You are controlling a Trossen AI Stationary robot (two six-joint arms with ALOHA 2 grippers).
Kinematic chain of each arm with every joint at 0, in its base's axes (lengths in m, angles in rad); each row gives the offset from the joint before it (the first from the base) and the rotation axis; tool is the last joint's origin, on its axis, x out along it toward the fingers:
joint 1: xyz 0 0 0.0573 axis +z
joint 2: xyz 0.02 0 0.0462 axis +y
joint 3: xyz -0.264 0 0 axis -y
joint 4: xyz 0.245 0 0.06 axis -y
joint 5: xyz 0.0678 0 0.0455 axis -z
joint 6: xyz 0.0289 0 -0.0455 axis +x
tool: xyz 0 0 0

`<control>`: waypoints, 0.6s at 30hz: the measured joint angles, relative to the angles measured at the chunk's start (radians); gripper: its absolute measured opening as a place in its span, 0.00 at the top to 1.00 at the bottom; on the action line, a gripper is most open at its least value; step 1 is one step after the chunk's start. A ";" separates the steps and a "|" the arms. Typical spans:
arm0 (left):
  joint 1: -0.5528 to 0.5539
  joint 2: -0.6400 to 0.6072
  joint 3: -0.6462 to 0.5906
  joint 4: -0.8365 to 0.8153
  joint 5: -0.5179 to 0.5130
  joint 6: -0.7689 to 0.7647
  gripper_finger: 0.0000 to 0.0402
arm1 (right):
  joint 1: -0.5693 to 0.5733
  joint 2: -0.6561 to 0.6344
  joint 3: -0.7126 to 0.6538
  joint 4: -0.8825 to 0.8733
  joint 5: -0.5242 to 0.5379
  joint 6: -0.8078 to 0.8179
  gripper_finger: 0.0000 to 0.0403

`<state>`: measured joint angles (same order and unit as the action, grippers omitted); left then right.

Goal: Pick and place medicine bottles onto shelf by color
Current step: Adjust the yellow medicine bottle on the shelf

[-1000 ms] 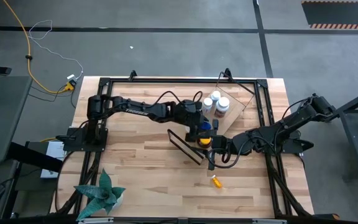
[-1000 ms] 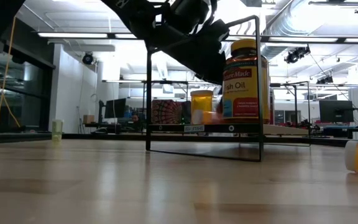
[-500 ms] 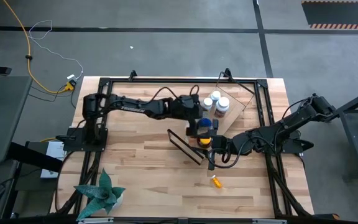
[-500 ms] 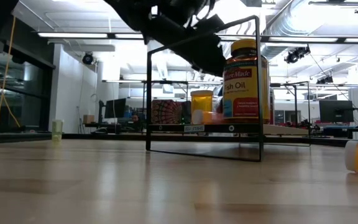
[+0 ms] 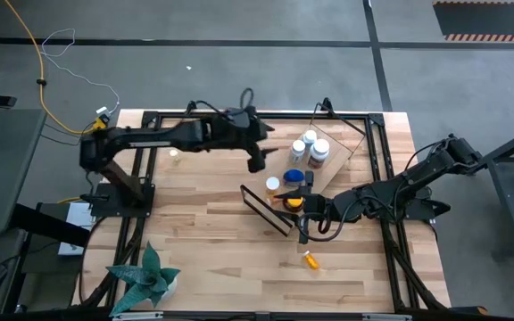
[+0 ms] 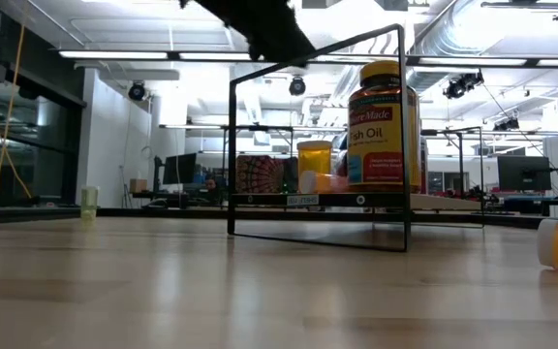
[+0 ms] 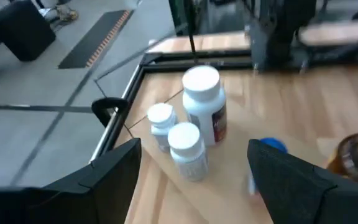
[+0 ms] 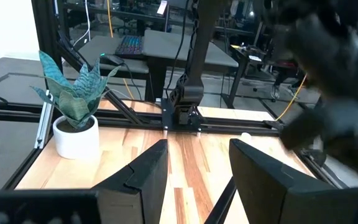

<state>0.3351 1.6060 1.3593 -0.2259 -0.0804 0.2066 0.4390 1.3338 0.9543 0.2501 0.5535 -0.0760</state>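
The shelf (image 5: 339, 152), a light wooden board with a black wire frame (image 6: 315, 68), stands right of the table's middle. On it stand three white bottles (image 7: 194, 124), a blue bottle (image 5: 294, 176), a small white-capped one (image 5: 273, 185) and an amber bottle with a yellow cap (image 5: 293, 201), which the low view shows with its label (image 6: 381, 126). A small orange bottle (image 5: 310, 260) lies on its side on the table. My left gripper (image 5: 257, 163) hangs open, high and left of the shelf, its fingers facing the white bottles (image 7: 194, 149). My right gripper (image 5: 303, 212) is open above the shelf's near side, nothing between its fingers (image 8: 197, 146).
A potted plant (image 5: 145, 276) stands at the near left corner. A small pale vial (image 5: 175, 153) stands on the table under the left arm. Black frame rails (image 5: 239, 114) run along the table's edges. Bare wood lies between the plant and the shelf.
My left gripper has drawn back from the blue bottle on the shelf, rising and going toward the table's left and far edge. The blue bottle stays standing on the shelf, and the small white-capped bottle beside it now shows.
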 joint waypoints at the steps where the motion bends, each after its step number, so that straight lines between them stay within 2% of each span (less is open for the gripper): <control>1: 0.001 -0.024 -0.015 0.000 0.015 -0.029 0.30 | 0.000 0.000 0.000 -0.006 0.000 0.005 0.59; 5: 0.005 -0.135 -0.160 0.087 0.077 -0.120 0.30 | 0.000 0.000 0.000 -0.018 0.000 0.009 0.59; 12: -0.004 -0.353 -0.607 0.488 0.114 -0.233 0.30 | -0.004 0.000 0.000 -0.030 0.002 0.016 0.59; 16: -0.019 -0.472 -0.829 0.732 0.121 -0.334 0.30 | -0.042 0.006 0.004 -0.036 0.091 0.013 0.59; 18: -0.030 -0.529 -0.905 0.817 0.122 -0.376 0.30 | -0.088 0.006 0.058 -0.167 0.120 0.029 0.59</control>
<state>0.3049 1.0770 0.4548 0.5907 0.0414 -0.1691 0.3506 1.3403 1.0126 0.0829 0.6738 -0.0466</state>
